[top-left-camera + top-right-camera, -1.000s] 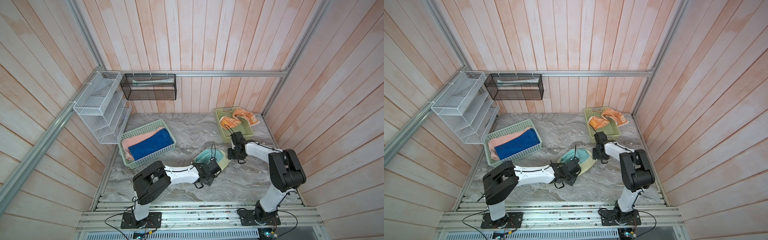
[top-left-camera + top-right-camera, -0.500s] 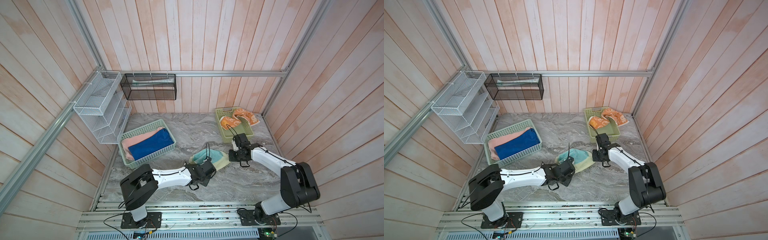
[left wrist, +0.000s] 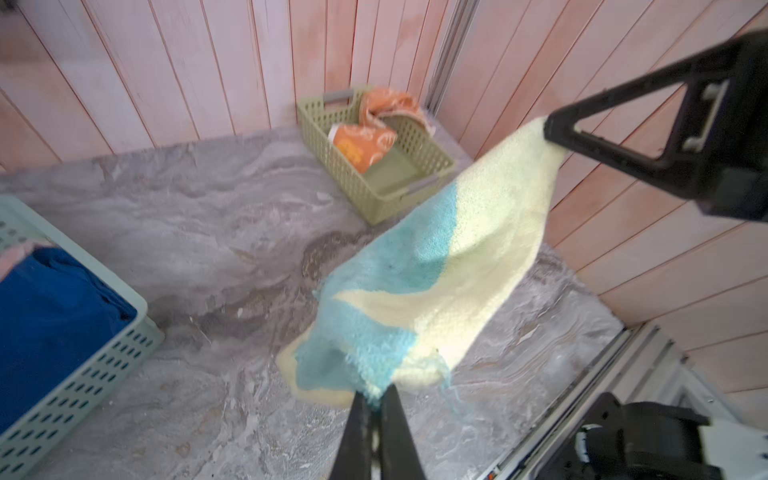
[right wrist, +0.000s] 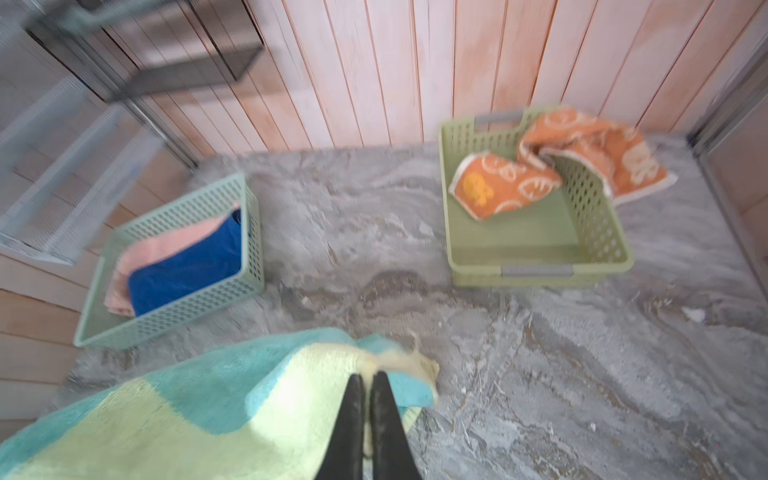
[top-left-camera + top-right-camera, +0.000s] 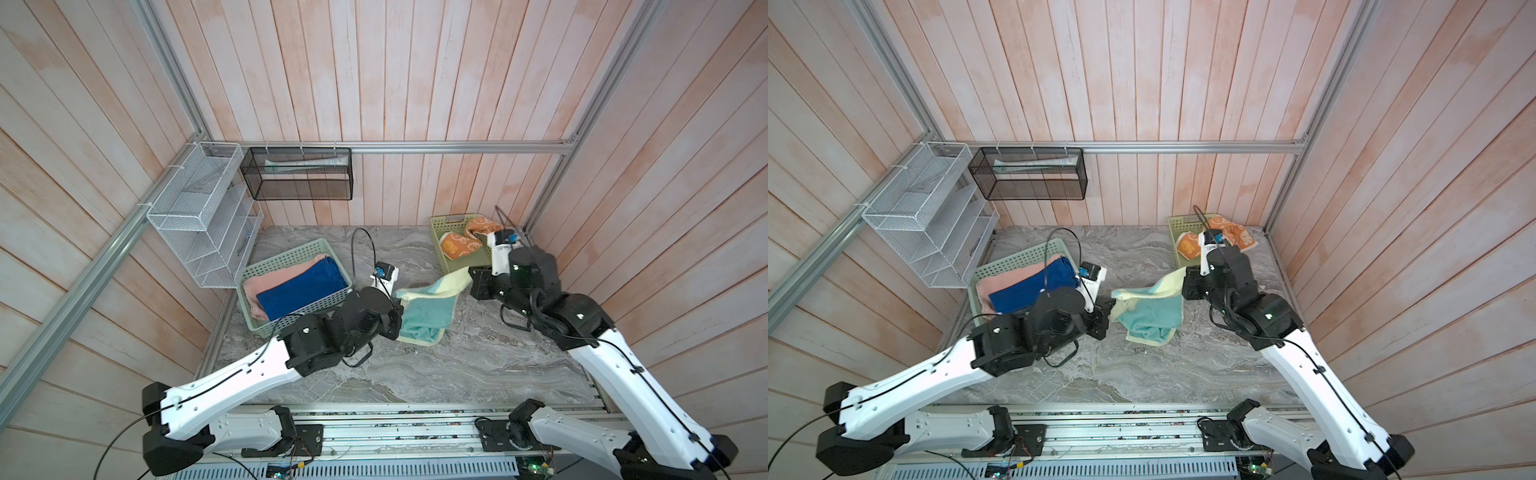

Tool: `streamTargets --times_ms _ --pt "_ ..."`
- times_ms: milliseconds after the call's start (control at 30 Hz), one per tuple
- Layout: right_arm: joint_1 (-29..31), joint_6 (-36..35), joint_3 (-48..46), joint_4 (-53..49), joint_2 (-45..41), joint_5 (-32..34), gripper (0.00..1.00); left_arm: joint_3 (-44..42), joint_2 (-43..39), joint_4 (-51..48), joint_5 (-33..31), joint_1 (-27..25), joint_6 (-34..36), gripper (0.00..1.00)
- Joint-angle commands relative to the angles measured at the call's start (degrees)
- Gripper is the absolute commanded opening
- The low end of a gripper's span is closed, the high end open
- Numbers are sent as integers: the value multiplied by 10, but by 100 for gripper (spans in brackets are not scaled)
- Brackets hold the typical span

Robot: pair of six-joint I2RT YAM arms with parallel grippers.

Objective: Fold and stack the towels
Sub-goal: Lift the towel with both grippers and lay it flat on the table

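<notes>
A robot test cell dressed as a bathroom nook. Pinkish plank walls [image 5: 395, 75] and aluminium framing [image 5: 457, 146] enclose a marble-look counter [image 5: 436, 374], with a white wire rack [image 5: 195, 216] hung at ten o'clock.

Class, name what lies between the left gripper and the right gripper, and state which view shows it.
The yellow-and-teal towel spans the gap, left gripper and right gripper each shut on a corner; seen in both top views and the left wrist view.

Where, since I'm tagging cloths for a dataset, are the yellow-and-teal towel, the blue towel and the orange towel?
yellow-and-teal towel [image 5: 428, 313]: in a top view, on its teal middle panel.
blue towel [image 5: 301, 289]: in a top view, on the middle of its upper face.
orange towel [image 4: 505, 187]: in the right wrist view, on the flap bearing the yellow print.
</notes>
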Motion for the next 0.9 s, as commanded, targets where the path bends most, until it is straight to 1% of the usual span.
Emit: streamTargets --times_ms 0,100,200,267,300,367,400,433,533,567,633,700,800,867 --pt "18 -6 91 -64 -12 68 0 94 -7 -69 -29 -9 61 0" --pt "24 -27 186 -93 7 79 0 184 11 -102 -26 -13 90 0" --pt "25 -48 272 -119 39 92 0 254 33 -118 -17 -12 114 0" --pt "25 -60 306 -124 59 102 0 301 52 -137 -18 -3 116 0" --pt "25 -67 309 -116 66 107 0 331 67 -156 -4 13 113 0" --pt "25 -75 311 -104 84 117 0 374 92 -189 47 66 103 0" --pt "25 -78 312 -99 95 118 0 384 102 -199 72 102 102 0" --pt "25 -80 311 -97 108 118 0 388 109 -204 97 128 101 0" --pt "17 -91 297 -79 154 117 0 363 127 -198 191 221 97 0" --pt "0 -92 292 -77 178 94 0 346 133 -187 224 254 97 0" --pt "-44 -88 276 -60 221 18 0 309 149 -162 288 316 96 0" --pt "-79 -84 241 -14 259 -46 0 267 172 -121 349 373 99 0" --pt "-113 -79 199 61 322 -112 0 203 215 -43 414 436 98 0" --pt "-131 -74 194 92 376 -152 0 176 250 5 439 467 95 0"
